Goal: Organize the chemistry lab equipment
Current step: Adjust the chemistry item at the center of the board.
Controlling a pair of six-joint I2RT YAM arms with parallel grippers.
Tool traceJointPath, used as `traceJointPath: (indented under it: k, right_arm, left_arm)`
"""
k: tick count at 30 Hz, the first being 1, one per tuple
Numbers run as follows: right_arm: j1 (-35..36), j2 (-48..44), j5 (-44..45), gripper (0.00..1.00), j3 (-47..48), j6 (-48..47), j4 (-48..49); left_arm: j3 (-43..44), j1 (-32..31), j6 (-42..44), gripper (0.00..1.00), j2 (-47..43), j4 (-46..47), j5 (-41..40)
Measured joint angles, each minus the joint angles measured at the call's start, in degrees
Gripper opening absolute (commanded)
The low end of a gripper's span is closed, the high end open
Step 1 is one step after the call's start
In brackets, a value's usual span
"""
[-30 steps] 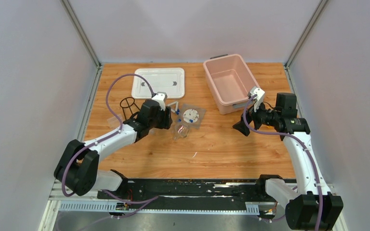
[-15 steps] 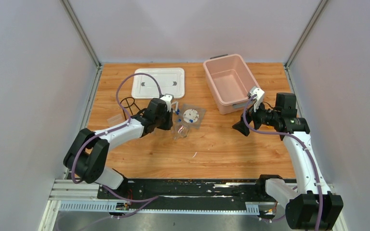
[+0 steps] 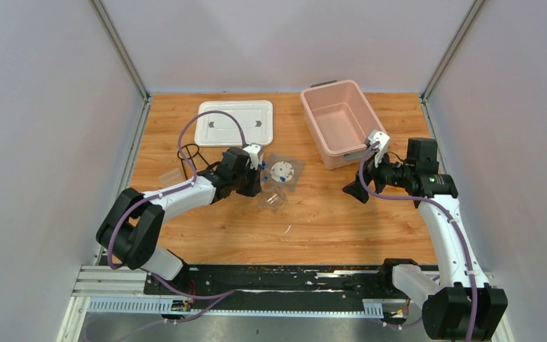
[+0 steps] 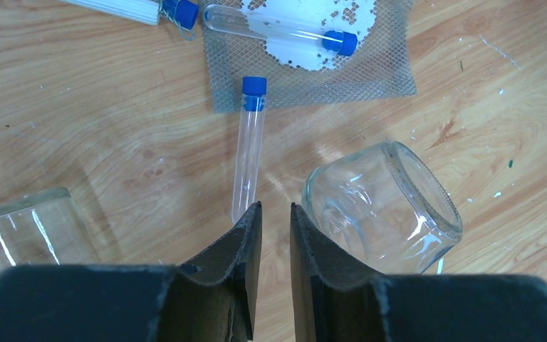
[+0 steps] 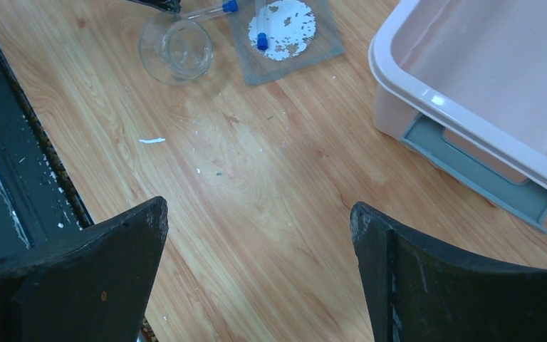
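In the left wrist view my left gripper (image 4: 275, 208) hovers low over the wood, its jaws a narrow gap apart with only bare table between them. A blue-capped tube (image 4: 249, 146) lies just ahead; its clear end runs behind my left fingertip (image 4: 253, 214). A glass flask (image 4: 381, 206) lies on its side right of the jaws. Beyond is a wire mesh square with a white disc (image 4: 313, 43) and a second tube (image 4: 278, 25) on it. The black wire tripod (image 3: 191, 153) stands left of that arm. My right gripper (image 5: 260, 214) is wide open over bare wood.
The pink bin (image 3: 338, 122) sits at the back right, close to my right gripper (image 3: 356, 189). Its white lid (image 3: 233, 122) lies at the back centre. Another clear glass piece (image 4: 14, 228) is left of my left jaws. A small white scrap (image 3: 287, 229) lies mid-table.
My left arm has reached right and forward toward the tubes and flask, and its jaws have narrowed from wide to a thin gap. The right arm has stayed still.
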Motion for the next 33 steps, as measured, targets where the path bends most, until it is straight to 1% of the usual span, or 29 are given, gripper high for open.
traceJointPath:
  k: [11, 15, 33]
  right_arm:
    - [1.25, 0.33, -3.34, 0.99, -0.02, -3.28, -2.16]
    - [2.34, 0.44, -3.63, 0.99, -0.02, -3.67, -2.19]
    - [2.43, 0.55, -3.96, 0.99, -0.09, -4.22, -2.21]
  left_arm:
    - [-0.02, -0.04, 0.44, 0.35, -1.88, -0.63, -2.4]
    - [-0.02, -0.02, 0.7, 0.35, -1.97, -0.72, -2.36]
    - [-0.02, -0.07, 0.83, 0.35, 1.2, -0.28, 3.3]
